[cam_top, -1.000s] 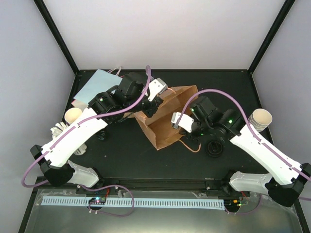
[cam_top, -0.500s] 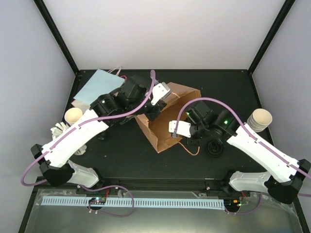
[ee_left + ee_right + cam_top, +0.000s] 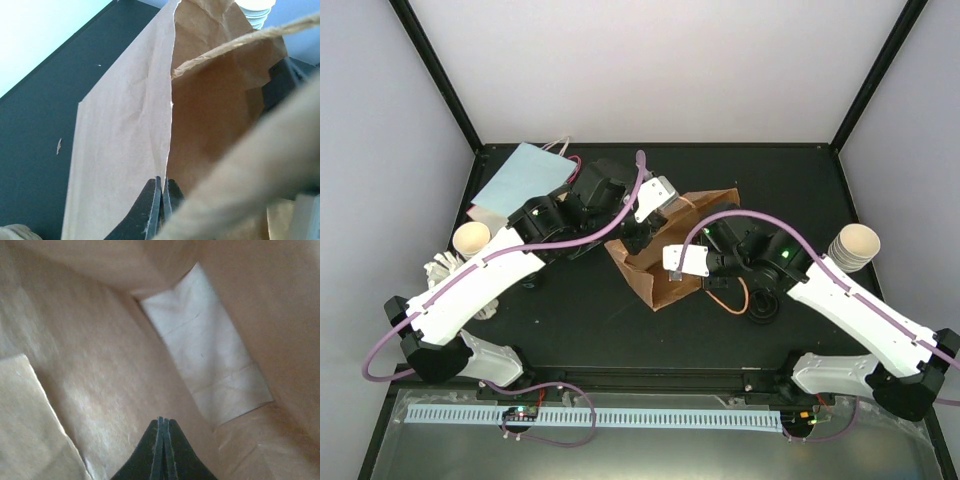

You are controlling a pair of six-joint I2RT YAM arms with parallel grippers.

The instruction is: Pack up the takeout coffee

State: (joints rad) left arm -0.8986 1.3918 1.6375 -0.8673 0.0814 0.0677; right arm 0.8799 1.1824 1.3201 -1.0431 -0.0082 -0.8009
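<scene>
Two at work: left pincer (image 3: pixel 161 200) clamped on brown bag (image 3: pixel 645 278) rim, right pincer (image 3: pixel 161 440) pressed together inside, cup stack (image 3: pixel 855 245) mouth-up to its right.

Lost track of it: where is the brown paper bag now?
In the top view the brown paper bag lies at the centre, its edge pinched by the left gripper, the right gripper reaching inside it.
</scene>
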